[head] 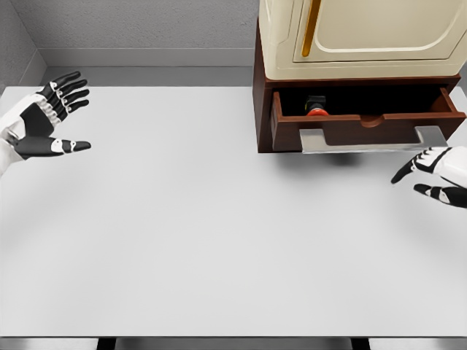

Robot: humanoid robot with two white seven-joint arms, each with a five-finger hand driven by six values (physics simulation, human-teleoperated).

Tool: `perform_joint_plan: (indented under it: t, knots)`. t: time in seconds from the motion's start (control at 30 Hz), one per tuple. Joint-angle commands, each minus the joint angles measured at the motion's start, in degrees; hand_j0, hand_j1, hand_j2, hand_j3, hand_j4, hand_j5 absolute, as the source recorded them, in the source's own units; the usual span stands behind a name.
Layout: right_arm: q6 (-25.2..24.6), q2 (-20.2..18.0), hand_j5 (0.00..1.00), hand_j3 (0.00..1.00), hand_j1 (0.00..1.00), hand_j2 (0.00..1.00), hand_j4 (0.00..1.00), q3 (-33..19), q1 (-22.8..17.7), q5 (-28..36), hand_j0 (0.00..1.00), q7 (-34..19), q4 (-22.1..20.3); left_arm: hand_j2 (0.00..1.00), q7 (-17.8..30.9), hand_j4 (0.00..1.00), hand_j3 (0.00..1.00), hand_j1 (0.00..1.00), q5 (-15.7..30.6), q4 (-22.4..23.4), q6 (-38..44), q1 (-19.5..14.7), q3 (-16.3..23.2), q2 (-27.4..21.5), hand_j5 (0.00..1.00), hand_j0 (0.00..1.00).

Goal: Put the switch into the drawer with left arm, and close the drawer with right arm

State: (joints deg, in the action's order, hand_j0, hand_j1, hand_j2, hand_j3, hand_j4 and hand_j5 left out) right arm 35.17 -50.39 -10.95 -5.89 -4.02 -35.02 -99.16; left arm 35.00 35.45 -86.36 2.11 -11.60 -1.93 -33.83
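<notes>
The left hand [49,117] hangs over the far left of the white desk [182,233], its palm turned inward, its fingers spread and its thumb stuck out toward the middle; it grasps nothing. The right hand [436,175] enters at the right edge, its fingers loosely extended and parted, also released and holding nothing; it sits just below and to the right of the grey handle [361,140] of the drawer [365,120], near it but not touching as far as can be seen. The drawer stands pulled out of the brown cabinet [261,95], up and to the left of the right hand and well apart from the left hand, far across the desk to that hand's right; inside the drawer, toward its left part, lies the switch [317,107], a small black body with a red top. On the cabinet rests a cream-coloured appliance [365,36] with a gold strip along its door.
</notes>
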Motion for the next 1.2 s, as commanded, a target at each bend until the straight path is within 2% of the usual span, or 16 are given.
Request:
perform_joint_plan:
  t: [0.0,0.07,0.3,0.43,0.5,0.73,0.83,0.97,1.17]
  knots:
    - [-0.2,-0.1,0.58,0.58,0.58,0.58,0.58,0.4,0.2,0.3,0.58,0.0,0.5,1.00,0.0,1.00,1.00,1.00,0.3,0.0,0.0,0.0,0.0,-0.1,1.00,1.00]
    - [-0.2,-0.1,0.58,0.58,0.58,0.58,0.58,1.6,1.8,0.2,0.58,0.0,1.0,1.00,0.0,1.00,1.00,1.00,0.3,0.0,0.0,0.0,0.0,-0.1,1.00,1.00]
    - [-0.2,0.3,0.58,0.58,0.58,0.58,0.58,7.1,8.8,0.0,0.58,0.0,7.1,1.00,0.0,1.00,1.00,1.00,0.3,0.0,0.0,0.0,0.0,-0.1,1.00,1.00]
    - [-0.2,0.6,0.59,0.59,0.59,0.59,0.59,9.4,11.6,-1.3,0.59,0.0,8.1,1.00,0.0,1.00,1.00,1.00,0.3,0.0,0.0,0.0,-0.1,-0.1,1.00,1.00]
    - [-0.2,0.7,0.60,0.60,0.60,0.60,0.60,10.2,12.9,-1.7,0.60,0.0,8.1,1.00,0.0,1.00,1.00,1.00,0.3,0.0,0.0,0.0,0.0,-0.1,1.00,1.00]
    - [-0.2,1.1,0.60,0.60,0.60,0.60,0.60,10.4,13.7,-2.0,0.60,0.0,9.5,1.00,0.0,1.00,1.00,1.00,0.3,0.0,0.0,0.0,0.0,-0.1,1.00,1.00]
    - [-0.2,1.3,0.60,0.60,0.60,0.60,0.60,14.0,17.5,-2.1,0.60,0.0,12.1,1.00,0.0,1.00,1.00,1.00,0.3,0.0,0.0,0.0,0.0,-0.1,1.00,1.00]
    - [-0.2,2.1,0.61,0.61,0.61,0.61,0.61,14.6,19.8,-2.0,0.61,0.0,14.0,1.00,0.0,1.00,1.00,1.00,0.2,0.0,0.0,0.0,0.0,0.0,1.00,1.00]
    - [-0.2,2.9,0.62,0.62,0.62,0.62,0.62,18.0,23.4,-2.2,0.62,0.0,17.3,1.00,0.0,1.00,1.00,1.00,0.2,0.0,0.0,0.1,0.0,0.0,1.00,1.00]
